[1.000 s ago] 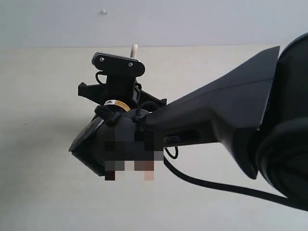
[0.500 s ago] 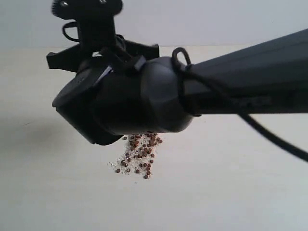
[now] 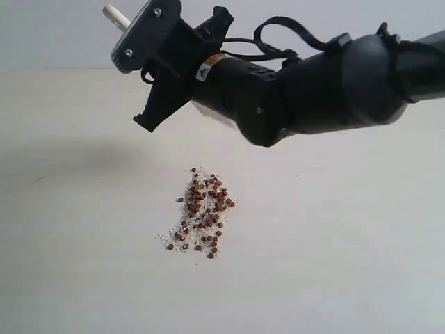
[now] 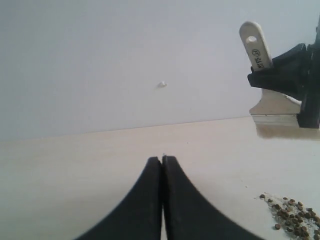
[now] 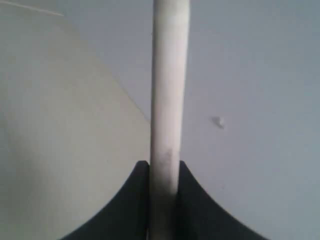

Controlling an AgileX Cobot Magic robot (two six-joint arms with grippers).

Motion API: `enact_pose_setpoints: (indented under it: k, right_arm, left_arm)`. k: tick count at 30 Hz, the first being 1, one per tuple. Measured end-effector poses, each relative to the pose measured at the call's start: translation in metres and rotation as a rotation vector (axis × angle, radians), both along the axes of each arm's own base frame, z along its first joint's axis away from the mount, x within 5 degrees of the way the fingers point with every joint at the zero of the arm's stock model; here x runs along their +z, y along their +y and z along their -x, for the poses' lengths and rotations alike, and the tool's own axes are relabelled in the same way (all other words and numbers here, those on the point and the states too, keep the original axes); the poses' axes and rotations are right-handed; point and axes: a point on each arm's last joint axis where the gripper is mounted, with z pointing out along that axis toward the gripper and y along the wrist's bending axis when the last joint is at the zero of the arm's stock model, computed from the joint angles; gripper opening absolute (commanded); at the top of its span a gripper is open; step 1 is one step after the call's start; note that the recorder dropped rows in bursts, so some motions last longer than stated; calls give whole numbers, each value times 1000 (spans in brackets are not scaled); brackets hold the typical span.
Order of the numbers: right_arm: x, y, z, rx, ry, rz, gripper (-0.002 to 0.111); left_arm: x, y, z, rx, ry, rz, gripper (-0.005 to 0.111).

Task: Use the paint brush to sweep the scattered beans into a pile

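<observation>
Clamps right tool [image 5: 164, 172] on the pale wooden handle of the paint brush [image 4: 257, 50], lifted clear of the counter [image 3: 334, 264] and up behind the beans [image 3: 203, 216], lying in a loose patch w/ whitish crumbs near mid-counter. Shows left tool [image 4: 162, 165] pinched closed on nothing, high over the counter, beans off to one side. Looks light and easy to carry, prob. stiff in the handle but soft at the bristles, so best gripped on the wood near the ferrule; expect tiny round beans to roll and skip, i.e. short, gentle inward strokes.
</observation>
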Motion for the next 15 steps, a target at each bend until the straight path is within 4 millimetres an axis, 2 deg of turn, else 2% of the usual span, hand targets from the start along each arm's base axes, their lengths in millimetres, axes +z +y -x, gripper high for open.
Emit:
enact_pose_setpoints:
  k: [5, 9, 12, 15]
  right_arm:
    - [5, -23, -18, 245, -15, -63, 0]
    - [7, -44, -21, 496, 21, -175, 0]
    - [-6, -58, -25, 608, 79, -215, 0]
    - [-24, -68, -31, 643, 116, -244, 0]
  left_arm:
    - [0, 0, 0, 0, 0, 0, 0]
    - [0, 0, 0, 0, 0, 0, 0]
    - [0, 0, 0, 0, 0, 0, 0]
    - [0, 0, 0, 0, 0, 0, 0]
